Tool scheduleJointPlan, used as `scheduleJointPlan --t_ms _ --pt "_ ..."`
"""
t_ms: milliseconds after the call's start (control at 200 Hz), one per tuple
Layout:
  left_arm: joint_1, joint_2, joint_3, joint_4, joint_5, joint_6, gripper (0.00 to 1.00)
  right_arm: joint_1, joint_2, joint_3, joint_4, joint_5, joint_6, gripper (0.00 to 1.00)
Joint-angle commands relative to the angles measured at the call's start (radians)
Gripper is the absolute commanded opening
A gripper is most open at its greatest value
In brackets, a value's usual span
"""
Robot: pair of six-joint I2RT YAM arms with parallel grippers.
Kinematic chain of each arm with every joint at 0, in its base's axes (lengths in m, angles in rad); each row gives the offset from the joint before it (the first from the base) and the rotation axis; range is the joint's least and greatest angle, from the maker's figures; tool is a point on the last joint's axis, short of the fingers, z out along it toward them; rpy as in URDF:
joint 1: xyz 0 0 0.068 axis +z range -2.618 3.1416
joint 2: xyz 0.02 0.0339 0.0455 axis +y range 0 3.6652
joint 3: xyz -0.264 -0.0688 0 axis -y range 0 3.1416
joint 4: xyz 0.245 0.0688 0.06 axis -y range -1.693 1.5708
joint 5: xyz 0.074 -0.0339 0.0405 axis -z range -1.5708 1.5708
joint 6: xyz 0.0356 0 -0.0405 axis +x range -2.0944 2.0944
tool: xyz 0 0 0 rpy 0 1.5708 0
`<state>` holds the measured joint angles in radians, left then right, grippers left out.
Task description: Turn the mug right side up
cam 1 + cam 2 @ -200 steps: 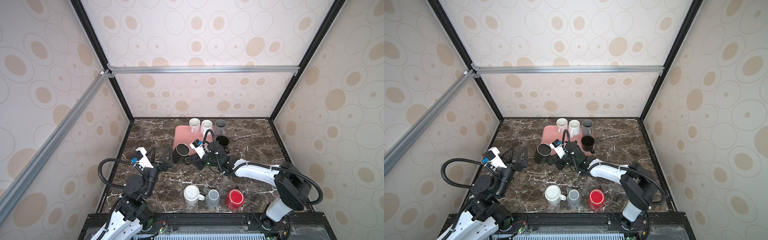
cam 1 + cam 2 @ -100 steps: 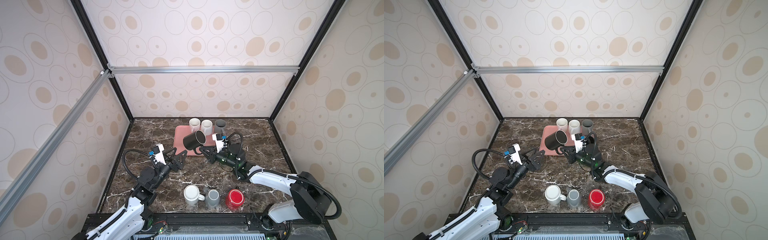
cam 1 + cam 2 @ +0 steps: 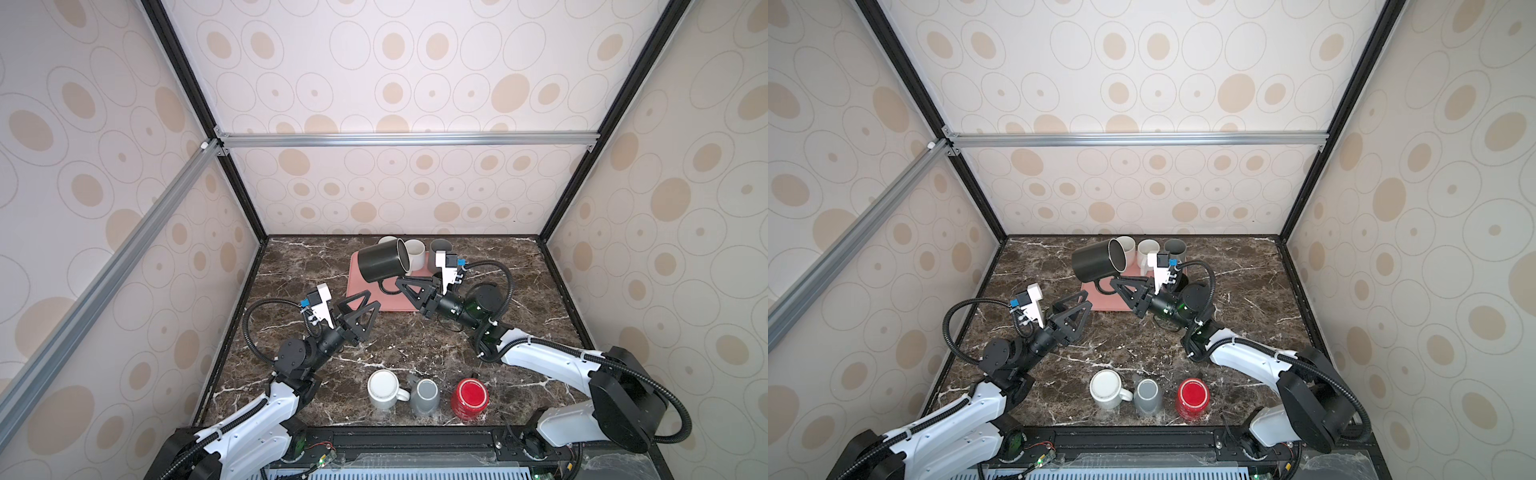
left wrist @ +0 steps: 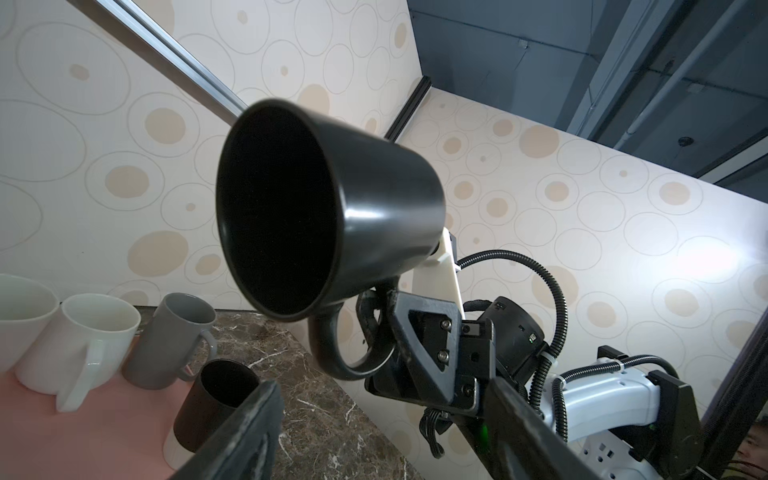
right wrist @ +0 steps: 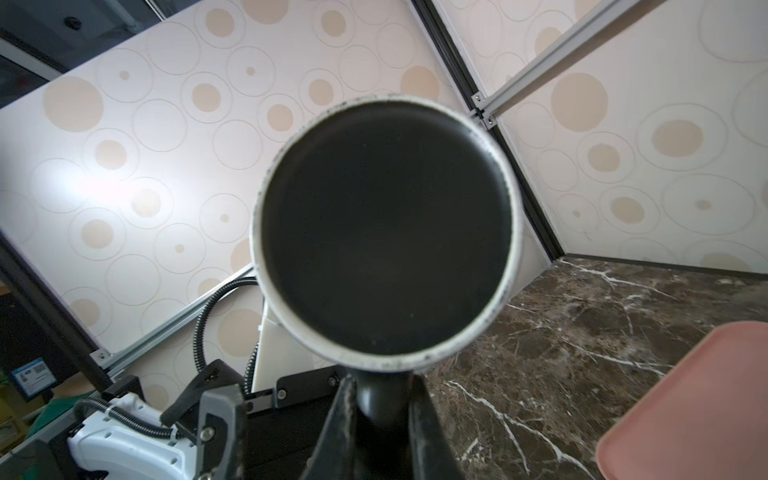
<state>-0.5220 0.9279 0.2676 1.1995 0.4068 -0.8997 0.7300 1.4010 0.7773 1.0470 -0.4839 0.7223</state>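
Mug position: black mug [image 3: 380,262] aloft in the upper centre of both top views, over the far part of the pink tray [image 3: 392,304], clear of every surface.
Mug attitude: on its side, with the mouth toward the lower left of a top view, the base toward the upper right and the handle [image 4: 338,353] underneath.
Right gripper [image 3: 400,283]: fingers pinched on the handle loop, carrying the whole mug.
Left gripper [image 3: 373,300]: fingers spread with nothing between them; just below and left of the mug, not touching it.
Progress: judged about halfway, off the table and tipped to horizontal.
Remaining: a further quarter turn to bring the mouth up, then set-down on the base and release.
Mug build: glossy black glaze, probably ceramic. Slightly tapered cylinder with a thick loop handle and a pale, speckled bare ring round the base.
Tray build: matte pink, rectangular, with rounded corners and a low rim.
Back row: two white mugs and a grey one at the far tray edge, mouths up, smooth glaze; a small black mug [image 4: 220,399] beside them.
Front row: white mug [image 3: 384,388], grey mug [image 3: 426,397] and red mug [image 3: 469,399] at the lower centre. Red one with a flat disc on top, apparently base-up.
Tabletop [image 3: 415,345]: dark brown marble pattern with white veins, polished.
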Motion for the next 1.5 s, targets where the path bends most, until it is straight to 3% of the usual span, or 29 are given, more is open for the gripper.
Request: scheduleJointPlan --t_ms 0,225,715,890,1015,1090,1185,1315,1495 --pt "0.007 0.024 0.026 0.125 0.034 -0.047 0.73 0.020 0.004 0.069 0.193 -0.055 0.042 0.00" --pt "0.007 0.042 0.044 0.175 0.041 -0.064 0.57 0.056 0.042 0.095 0.196 -0.117 0.050 0.00" --pt "0.007 0.029 0.062 0.153 0.030 -0.071 0.26 0.079 0.092 0.074 0.196 -0.094 0.057 0.00" --pt "0.007 0.015 0.098 0.026 0.009 -0.037 0.02 0.082 0.080 0.062 0.147 -0.069 0.030 0.00" --pt "0.008 -0.018 0.119 -0.065 -0.009 0.002 0.00 0.082 0.036 0.031 0.066 -0.020 -0.027 0.20" --pt "0.007 -0.040 0.145 -0.157 -0.021 0.037 0.00 0.082 -0.006 0.022 -0.030 -0.003 -0.076 0.39" --pt "0.007 -0.061 0.205 -0.333 -0.046 0.109 0.00 0.083 -0.069 0.009 -0.185 0.054 -0.150 0.51" --pt "0.012 -0.056 0.325 -0.628 -0.110 0.224 0.00 0.080 -0.165 0.000 -0.424 0.159 -0.248 0.54" --pt "0.038 0.048 0.496 -0.945 -0.205 0.334 0.00 0.081 -0.275 -0.046 -0.583 0.272 -0.327 0.55"
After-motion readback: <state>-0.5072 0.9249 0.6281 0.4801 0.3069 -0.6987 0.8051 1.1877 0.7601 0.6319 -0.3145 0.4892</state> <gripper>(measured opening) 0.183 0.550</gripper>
